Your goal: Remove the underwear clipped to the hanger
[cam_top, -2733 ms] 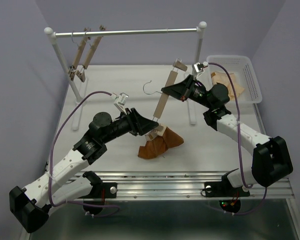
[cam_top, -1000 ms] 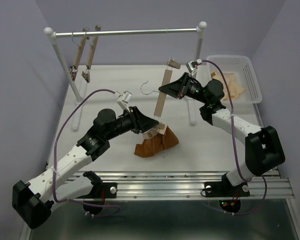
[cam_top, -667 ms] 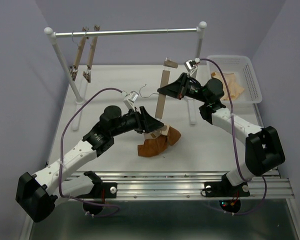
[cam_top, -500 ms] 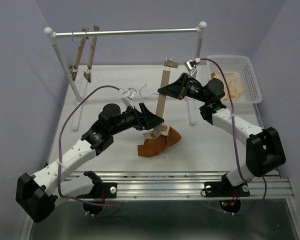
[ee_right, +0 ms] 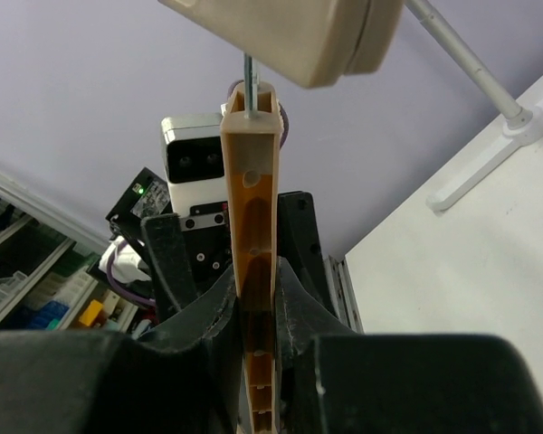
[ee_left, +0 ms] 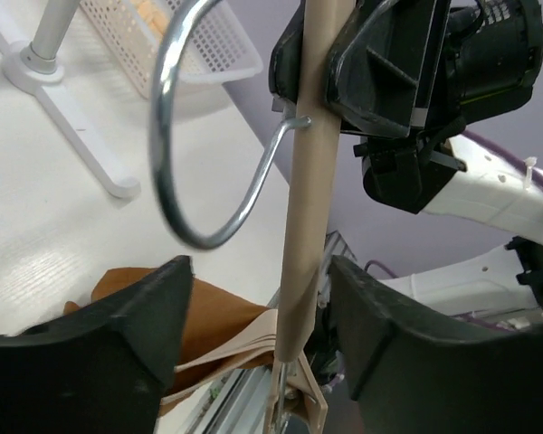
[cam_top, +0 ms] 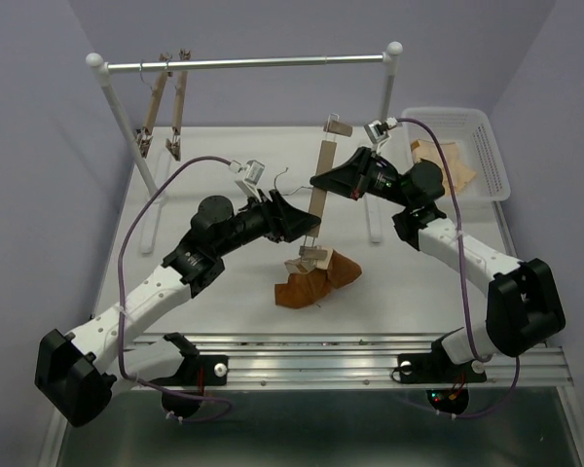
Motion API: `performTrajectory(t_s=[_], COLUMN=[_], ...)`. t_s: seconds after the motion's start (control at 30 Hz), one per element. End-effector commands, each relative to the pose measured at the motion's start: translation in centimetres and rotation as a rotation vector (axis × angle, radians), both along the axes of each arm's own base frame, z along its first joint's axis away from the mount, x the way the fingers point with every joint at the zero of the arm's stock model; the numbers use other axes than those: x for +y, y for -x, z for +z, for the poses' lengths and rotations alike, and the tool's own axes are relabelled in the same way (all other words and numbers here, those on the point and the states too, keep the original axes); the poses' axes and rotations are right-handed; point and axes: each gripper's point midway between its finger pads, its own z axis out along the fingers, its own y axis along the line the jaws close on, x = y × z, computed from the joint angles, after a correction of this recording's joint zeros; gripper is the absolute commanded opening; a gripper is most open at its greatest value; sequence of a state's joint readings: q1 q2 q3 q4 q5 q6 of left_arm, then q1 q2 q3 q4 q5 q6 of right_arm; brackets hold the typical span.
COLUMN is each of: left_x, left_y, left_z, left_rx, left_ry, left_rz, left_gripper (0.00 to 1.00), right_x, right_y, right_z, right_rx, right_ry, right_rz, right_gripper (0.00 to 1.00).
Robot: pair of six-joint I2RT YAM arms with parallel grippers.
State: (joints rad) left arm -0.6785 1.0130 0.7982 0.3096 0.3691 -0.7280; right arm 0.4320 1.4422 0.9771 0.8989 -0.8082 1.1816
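Underwear [cam_top: 316, 280], rust-orange and limp, hangs crumpled above the table [cam_top: 224, 156], its top edge meeting the lower clip of the hanger [cam_top: 321, 165]. You have it just below your left gripper [cam_top: 311, 229], whose fingers stand spread either side of the wooden bar. Your right gripper [cam_top: 318, 181] pinches that steeply tilted bar higher up, by the hook.

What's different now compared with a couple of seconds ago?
The left gripper, already open near the lower clip, opened its jaws a little wider and moved up the hanger; the bar now stands between them. The right gripper stayed shut on the bar higher up. The underwear still hangs from the lower clip, not yet freed. Rack and basket are unchanged.
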Motion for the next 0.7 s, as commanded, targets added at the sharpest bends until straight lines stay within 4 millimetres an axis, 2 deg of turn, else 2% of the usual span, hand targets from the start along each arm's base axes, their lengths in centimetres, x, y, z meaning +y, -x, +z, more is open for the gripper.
performTrajectory(t_s=[0.0, 0.03, 0.13, 0.17, 0.3, 0.33, 0.37, 0.4, 0.43, 0.5, 0.67], left_x=[-1.3, -1.5, -1.8, -1.8, -1.1, -0.7, -0.3, 0.6, 1.1, 2.4, 4.1], left_y=[0.5, 0.5, 0.3, 0.2, 0.1, 0.0, -0.4, -0.9, -1.1, -1.4, -2.4], left_z=[4.0, 3.9, 3.8, 3.9, 4.6, 5.0, 5.1, 5.7, 6.0, 7.0, 8.8], left_rx=[-0.126, -0.125, -0.120, -0.115, -0.141, -0.147, -0.145, -0.159, -0.167, -0.189, -0.217], left_ry=[0.070, 0.069, 0.075, 0.080, 0.120, 0.136, 0.147, 0.172, 0.189, 0.230, 0.256], left_rz=[-0.093, -0.101, -0.110, -0.101, -0.061, -0.037, 0.001, 0.065, 0.096, 0.169, 0.275], left_gripper=[0.68, 0.62, 0.26, 0.00, 0.00, 0.00, 0.00, 0.00, 0.00, 0.00, 0.00], right_x=[-0.2, -0.2, -0.1, -0.1, 0.2, 0.4, 0.4, 0.3, 0.1, -0.3, -1.6], right_y=[1.1, 1.1, 1.1, 1.2, 0.8, 0.7, 0.8, 0.9, 1.4, 1.6, 2.9], right_z=[2.3, 2.4, 2.2, 2.1, 0.7, -0.3, -0.8, -1.2, -1.2, -2.0, -2.2], right_rx=[-0.075, -0.083, -0.089, -0.093, -0.093, -0.052, -0.052, -0.062, -0.068, -0.056, -0.048], right_ry=[-0.053, -0.053, -0.034, -0.022, 0.067, 0.111, 0.132, 0.145, 0.145, 0.151, 0.144], right_rz=[-0.017, -0.019, -0.019, -0.015, -0.022, -0.012, -0.010, -0.010, -0.009, -0.031, -0.099], right_gripper=[0.01, 0.01, 0.01, 0.01, 0.03, 0.14, 0.31, 0.64, 0.78, 1.00, 1.00])
